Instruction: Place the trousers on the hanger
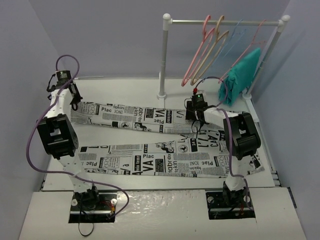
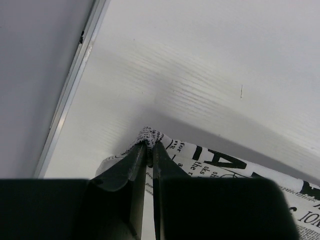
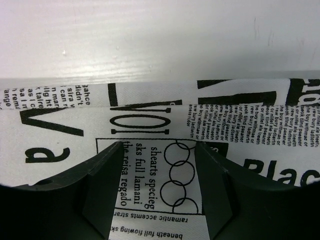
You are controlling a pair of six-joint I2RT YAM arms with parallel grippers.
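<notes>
On the surface (image 1: 125,92): the trousers (image 1: 150,162) lie spread out in two long strips, white cloth with black newspaper words all over.
Back strip: it runs from the far left across to the right.
Near strip: it lies closer to the arms, and the two strips meet on the right side.
Left hand (image 1: 74,101): it sits at the far left end of the back strip. It is pressed together and pinches the trousers. In its wrist view, a little bunch of cloth pokes out at the tips.
Right hand (image 1: 197,117): it is down on the back strip, toward the right. It is spread apart, and flat printed cloth shows in the gap.
Hanger (image 1: 198,56): pink, and hooked on the white rail (image 1: 225,22) at the back right, well apart from the trousers.
Teal cloth (image 1: 240,75): it hangs from the same rail, farther right.
</notes>
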